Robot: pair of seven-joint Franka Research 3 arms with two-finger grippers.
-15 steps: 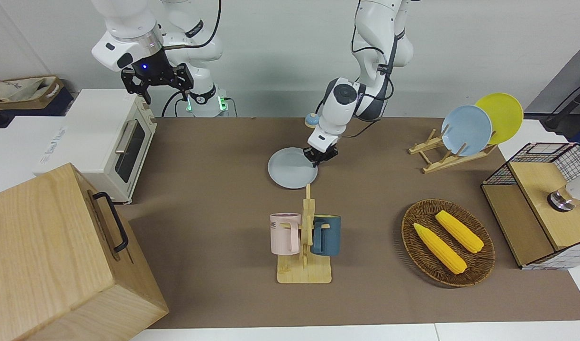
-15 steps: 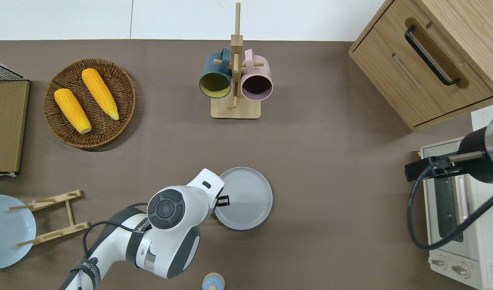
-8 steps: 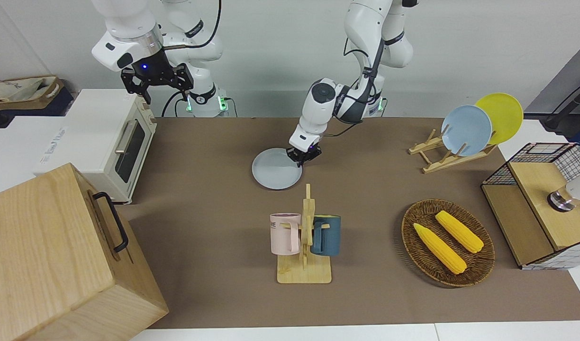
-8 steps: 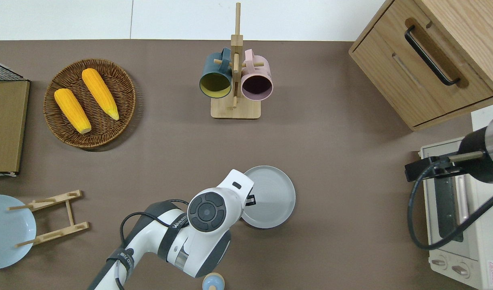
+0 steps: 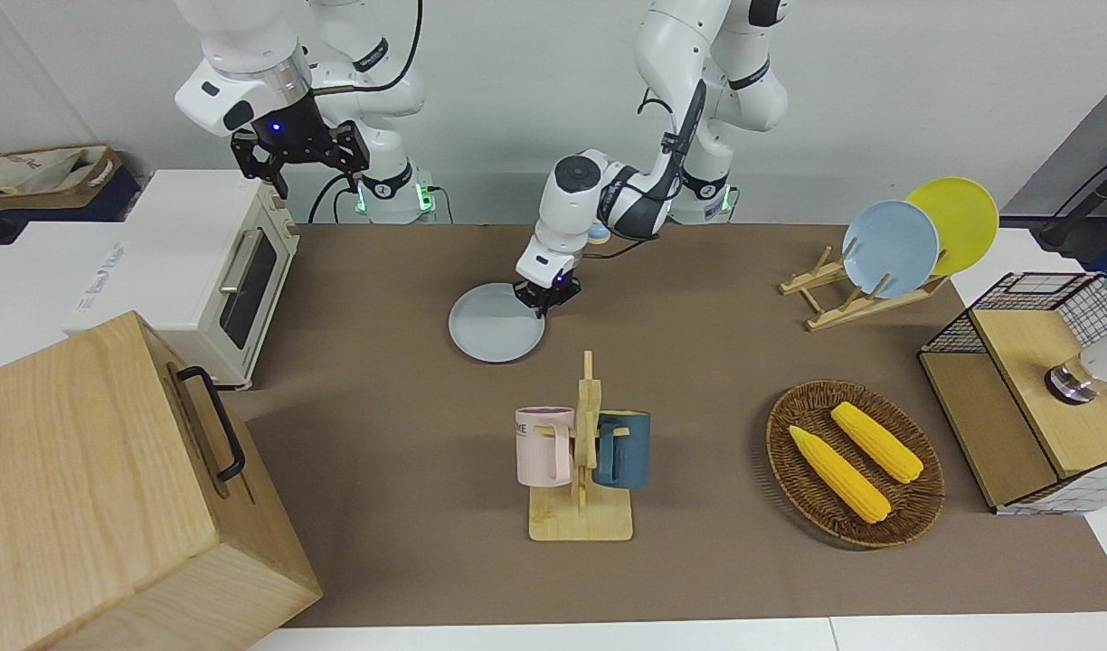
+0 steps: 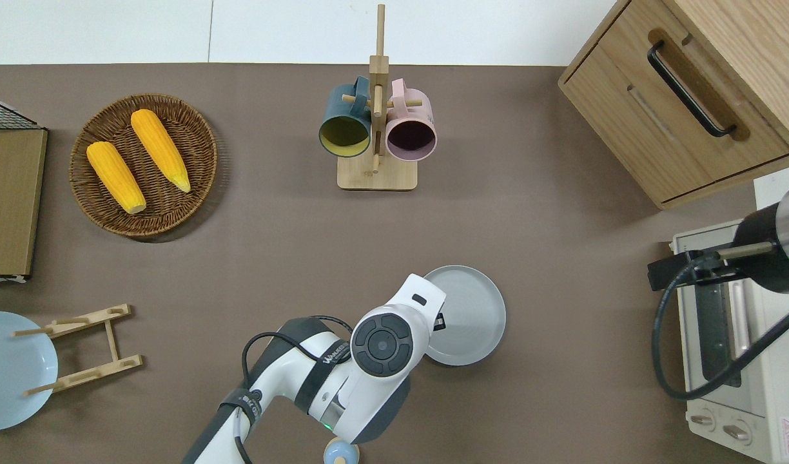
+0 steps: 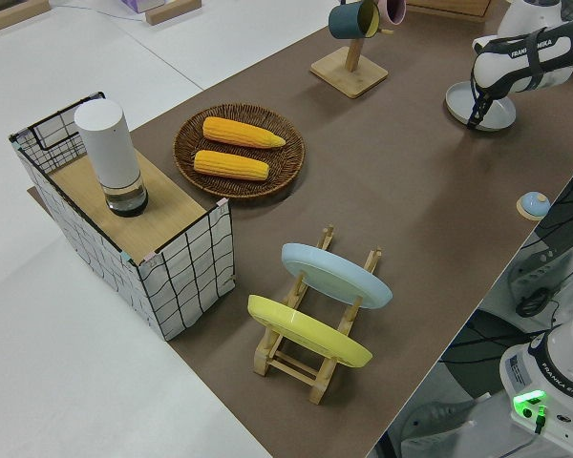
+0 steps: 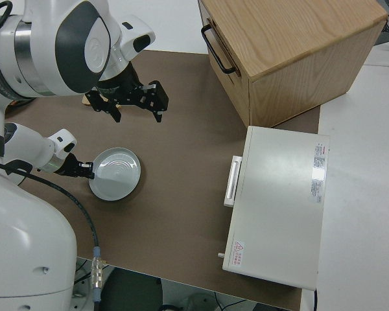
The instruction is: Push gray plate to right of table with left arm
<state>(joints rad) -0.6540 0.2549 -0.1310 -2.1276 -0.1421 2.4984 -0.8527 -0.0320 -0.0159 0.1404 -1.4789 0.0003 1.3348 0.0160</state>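
Observation:
The gray plate (image 5: 496, 335) (image 6: 467, 316) (image 8: 115, 173) lies flat on the brown table (image 5: 382, 407), nearer to the robots than the mug rack. My left arm (image 6: 381, 341) reaches low across the table. Its gripper (image 5: 543, 306) (image 7: 475, 119) (image 8: 84, 170) is shut, with its tip down at the plate's rim on the side toward the left arm's end. The arm's wrist hides that part of the rim in the overhead view. My right gripper (image 5: 318, 176) (image 8: 133, 110) is parked, open and holding nothing.
A mug rack (image 6: 375, 129) with two mugs stands farther out. A toaster oven (image 6: 736, 341) and a wooden drawer cabinet (image 6: 684, 109) fill the right arm's end. A corn basket (image 6: 143, 164), a plate rack (image 5: 879, 262) and a wire crate (image 5: 1033, 407) sit toward the left arm's end.
The left gripper and the gray plate have slid together toward the right arm's end of the table. The right arm has not moved.

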